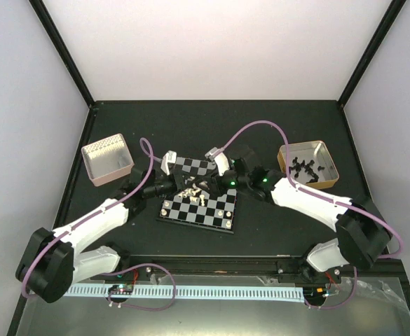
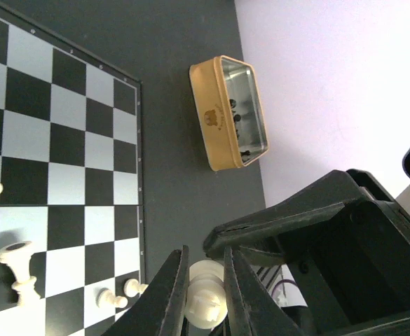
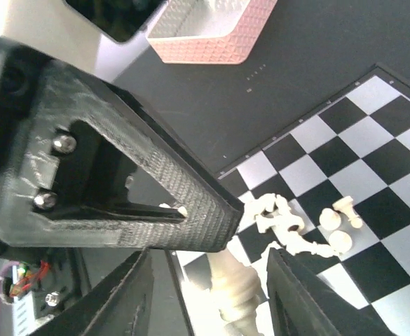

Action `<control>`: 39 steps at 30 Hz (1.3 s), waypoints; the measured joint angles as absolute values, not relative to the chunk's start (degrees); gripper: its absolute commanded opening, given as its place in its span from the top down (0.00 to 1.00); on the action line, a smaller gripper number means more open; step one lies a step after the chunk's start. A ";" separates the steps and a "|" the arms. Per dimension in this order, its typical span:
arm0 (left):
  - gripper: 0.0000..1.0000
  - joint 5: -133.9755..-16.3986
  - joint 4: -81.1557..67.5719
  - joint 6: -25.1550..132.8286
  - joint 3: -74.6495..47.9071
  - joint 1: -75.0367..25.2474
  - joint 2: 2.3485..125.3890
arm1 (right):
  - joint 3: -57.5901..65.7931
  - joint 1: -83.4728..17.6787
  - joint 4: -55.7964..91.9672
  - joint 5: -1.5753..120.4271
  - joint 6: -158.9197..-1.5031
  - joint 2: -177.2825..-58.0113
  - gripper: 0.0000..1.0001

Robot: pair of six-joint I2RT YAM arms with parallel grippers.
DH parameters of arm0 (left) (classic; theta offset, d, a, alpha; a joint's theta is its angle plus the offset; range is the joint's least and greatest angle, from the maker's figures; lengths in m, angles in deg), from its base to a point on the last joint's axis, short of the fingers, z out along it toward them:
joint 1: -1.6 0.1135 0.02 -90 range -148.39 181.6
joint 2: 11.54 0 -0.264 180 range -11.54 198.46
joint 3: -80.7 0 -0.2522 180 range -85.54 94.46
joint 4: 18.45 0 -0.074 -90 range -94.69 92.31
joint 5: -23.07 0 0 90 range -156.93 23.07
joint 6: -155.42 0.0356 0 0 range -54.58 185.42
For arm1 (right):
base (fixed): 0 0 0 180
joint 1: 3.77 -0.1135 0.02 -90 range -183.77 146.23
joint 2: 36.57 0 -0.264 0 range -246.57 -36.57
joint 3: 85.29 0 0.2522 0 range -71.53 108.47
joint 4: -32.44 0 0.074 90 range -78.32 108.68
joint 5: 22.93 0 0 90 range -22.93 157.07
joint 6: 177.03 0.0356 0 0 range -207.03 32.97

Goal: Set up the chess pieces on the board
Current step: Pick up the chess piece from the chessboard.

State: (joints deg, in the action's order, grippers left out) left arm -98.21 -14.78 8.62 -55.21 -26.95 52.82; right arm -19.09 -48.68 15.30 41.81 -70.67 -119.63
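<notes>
Over board | left end effector clamps chess piece | right end effector spread

Bright, even light washes out the pale walls; the matte black tabletop carries only faint shadows. Wrist views blur the nearest black fingers.

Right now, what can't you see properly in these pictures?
- Top view: the chess pieces on the board are too small to name; the arms cover its far squares.
- Left wrist view: the cream piece in the left gripper is partly hidden by the fingers.
- Right wrist view: a blurred piece between the right gripper fingers, cut off below.
</notes>
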 measured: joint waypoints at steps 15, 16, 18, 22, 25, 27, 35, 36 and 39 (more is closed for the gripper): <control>0.98 -99.31 -18.49 -0.86 -53.27 -26.97 44.69 | -29.45 -39.01 33.90 37.59 -35.85 -106.89 0.37; 0.97 -99.31 -19.04 -1.65 -52.88 -26.97 44.30 | -29.69 -38.86 35.54 36.83 -33.18 -106.91 0.37; 0.97 -99.26 -20.98 -3.88 -52.04 -26.97 43.92 | -30.54 -38.88 40.55 35.14 -26.49 -106.89 0.39; 0.97 -99.07 -25.44 -7.90 -51.65 -26.97 43.92 | -32.05 -39.04 50.73 32.57 -14.28 -107.46 0.46; 0.97 -98.61 -28.44 -10.83 -51.65 -26.97 43.97 | -32.05 -39.04 55.89 31.28 -8.24 -108.27 0.50; 0.97 -98.21 -30.14 -12.36 -51.65 -26.97 44.03 | -32.05 -39.04 58.19 30.64 -5.25 -108.36 0.52; 0.97 -97.47 -35.08 -16.51 -51.69 -26.97 45.21 | -31.81 -39.39 57.95 29.07 -2.82 -108.33 0.59; 0.97 -97.32 -35.34 -16.78 -51.69 -26.97 45.21 | -31.81 -39.43 57.77 28.94 -2.73 -108.33 0.60; 0.97 -97.06 -36.39 -17.65 -51.91 -26.97 45.21 | -31.81 -39.43 57.51 28.54 -2.67 -108.33 0.62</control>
